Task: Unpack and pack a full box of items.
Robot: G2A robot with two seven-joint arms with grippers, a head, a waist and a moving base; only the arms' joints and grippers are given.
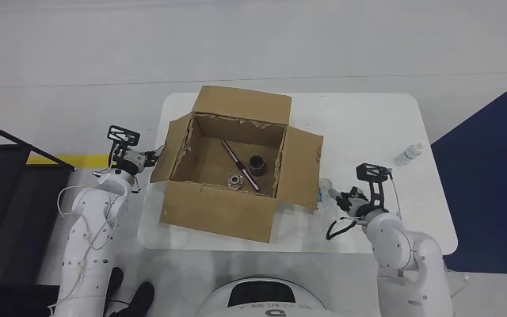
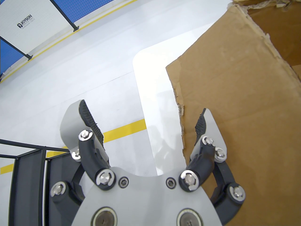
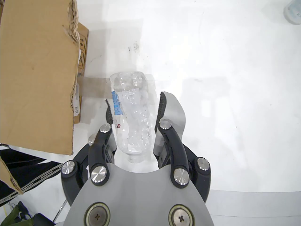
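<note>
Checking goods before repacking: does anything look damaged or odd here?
The clear plastic bottle between the fingers of the right gripper is crumpled and dented. The flap edges of the cardboard box are ragged and torn. Nothing looks spilled.

Bright, even overhead light; soft shadow beside box (image 3: 37,66); sheen on table (image 3: 211,48); wrist views fisheye-bent

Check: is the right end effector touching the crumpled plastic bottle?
Not touching. The right wrist view shows the right end effector open around the crumpled plastic bottle, both pads clear of its sides.
</note>
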